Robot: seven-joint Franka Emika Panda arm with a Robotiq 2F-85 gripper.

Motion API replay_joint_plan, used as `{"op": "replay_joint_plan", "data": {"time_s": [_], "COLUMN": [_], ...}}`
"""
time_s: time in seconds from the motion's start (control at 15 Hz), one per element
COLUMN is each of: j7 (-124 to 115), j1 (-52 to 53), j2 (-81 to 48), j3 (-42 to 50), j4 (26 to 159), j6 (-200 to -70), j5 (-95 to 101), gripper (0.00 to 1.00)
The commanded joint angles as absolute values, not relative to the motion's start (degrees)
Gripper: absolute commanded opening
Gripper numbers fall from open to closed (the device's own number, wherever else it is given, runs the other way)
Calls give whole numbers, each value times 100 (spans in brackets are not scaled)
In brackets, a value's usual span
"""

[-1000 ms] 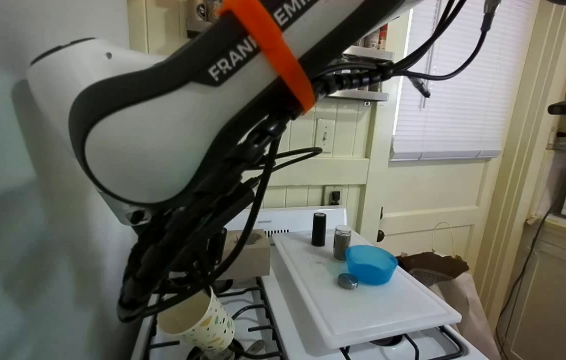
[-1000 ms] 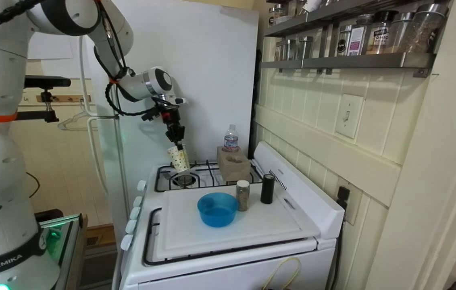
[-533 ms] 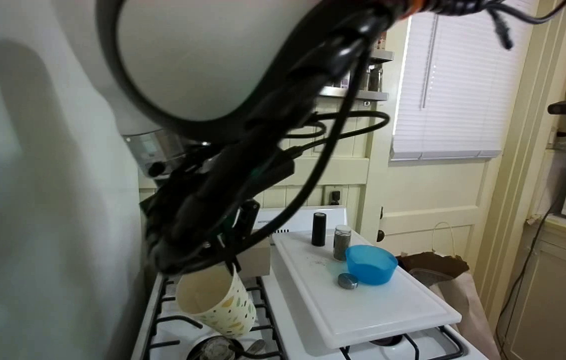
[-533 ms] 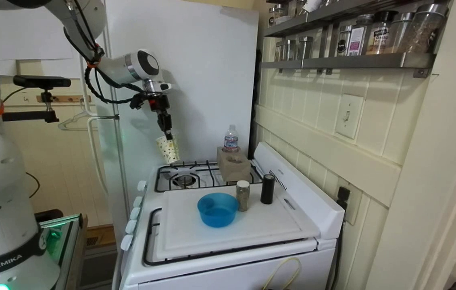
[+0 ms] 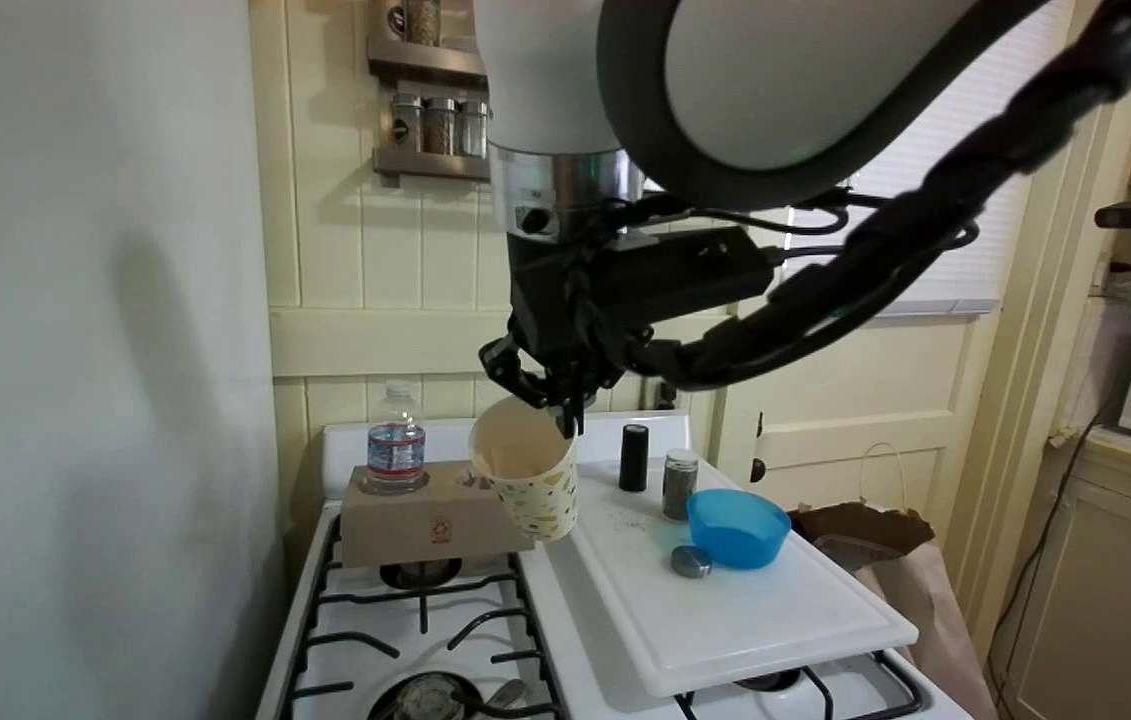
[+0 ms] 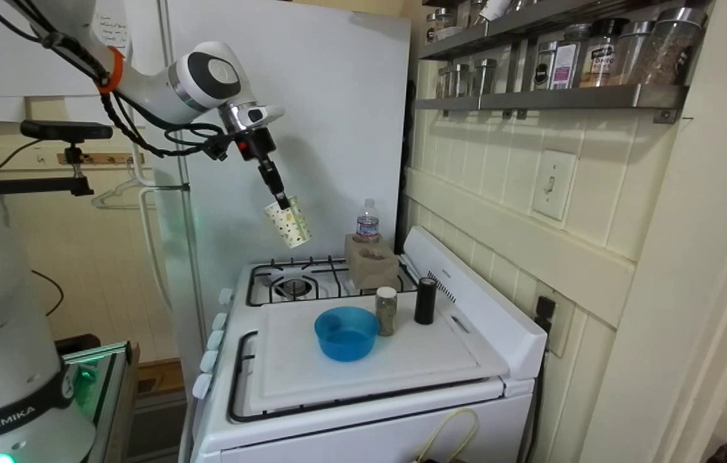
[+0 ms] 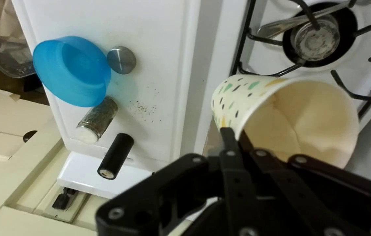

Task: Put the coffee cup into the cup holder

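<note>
My one gripper [image 7: 236, 131] has one cup [image 7: 242, 95] pinched by the rim, tilted above the stove [image 6: 337, 444], and there's one bottle [image 5: 396, 445] standing in the one holder [image 5: 390, 540]!

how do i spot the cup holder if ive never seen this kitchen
Find the white stove, then the large white board on it. Next to that board sits the boxy cup holder. Unlike anything else on the stove, it is brown cardboard with a clear water bottle rising from its top.
</note>
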State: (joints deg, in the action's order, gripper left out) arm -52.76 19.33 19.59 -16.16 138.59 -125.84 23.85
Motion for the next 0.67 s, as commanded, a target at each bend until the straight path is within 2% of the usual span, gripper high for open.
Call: {"op": "replay_joint_plan", "data": {"time_s": [0.0, 0.2, 0.6], "j7": [-5190, -5215, -5266], "j1": [1642, 1658, 1039], "j2": [1962, 1809, 2049], "j3": [-1909, -2002, -1571], "j4": [13833, 13769, 13604], "j6": [-12602, -12596, -13947], "j5": [2275, 2293, 2112], "gripper": [3, 3, 1]}}
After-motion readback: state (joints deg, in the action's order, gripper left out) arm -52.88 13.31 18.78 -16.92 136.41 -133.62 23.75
